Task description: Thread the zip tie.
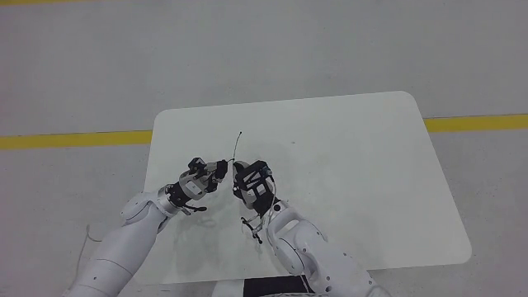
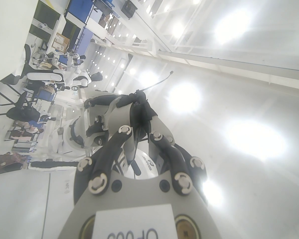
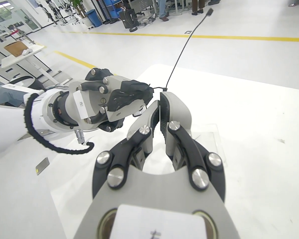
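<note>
The left gripper (image 3: 149, 93) pinches the zip tie's (image 3: 182, 50) low end, the tie points up and away, head on top, and the right gripper (image 3: 160, 98), squeezed shut, sits right beside that low end.

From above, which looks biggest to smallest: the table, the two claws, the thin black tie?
1. The table.
2. The left gripper and right gripper, too alike to rank.
3. The zip tie.
</note>
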Robot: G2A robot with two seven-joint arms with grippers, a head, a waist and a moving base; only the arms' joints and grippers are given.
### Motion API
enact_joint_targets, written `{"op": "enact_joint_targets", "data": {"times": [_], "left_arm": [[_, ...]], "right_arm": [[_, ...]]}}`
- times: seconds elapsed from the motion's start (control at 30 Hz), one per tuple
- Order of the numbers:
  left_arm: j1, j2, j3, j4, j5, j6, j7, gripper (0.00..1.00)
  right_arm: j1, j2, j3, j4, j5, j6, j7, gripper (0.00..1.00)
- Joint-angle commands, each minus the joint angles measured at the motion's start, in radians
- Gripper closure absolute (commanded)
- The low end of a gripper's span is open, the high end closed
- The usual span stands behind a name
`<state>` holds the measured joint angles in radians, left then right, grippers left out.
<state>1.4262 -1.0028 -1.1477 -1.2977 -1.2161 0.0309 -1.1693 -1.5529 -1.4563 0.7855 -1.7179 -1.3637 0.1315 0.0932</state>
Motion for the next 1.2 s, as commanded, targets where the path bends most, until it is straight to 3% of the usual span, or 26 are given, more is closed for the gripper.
{"op": "enact_joint_targets", "data": {"times": [0.0,1.17], "left_arm": [[0.000,0.000,0.000,0.000,0.000,0.000,0.000,1.00],[0.000,0.000,0.000,0.000,0.000,0.000,0.000,1.00]], "right_arm": [[-0.001,0.000,0.001,-0.001,-0.004,0.000,0.002,1.00],[0.015,-0.001,0.003,0.073,-0.065,0.027,0.118,1.00]]}}
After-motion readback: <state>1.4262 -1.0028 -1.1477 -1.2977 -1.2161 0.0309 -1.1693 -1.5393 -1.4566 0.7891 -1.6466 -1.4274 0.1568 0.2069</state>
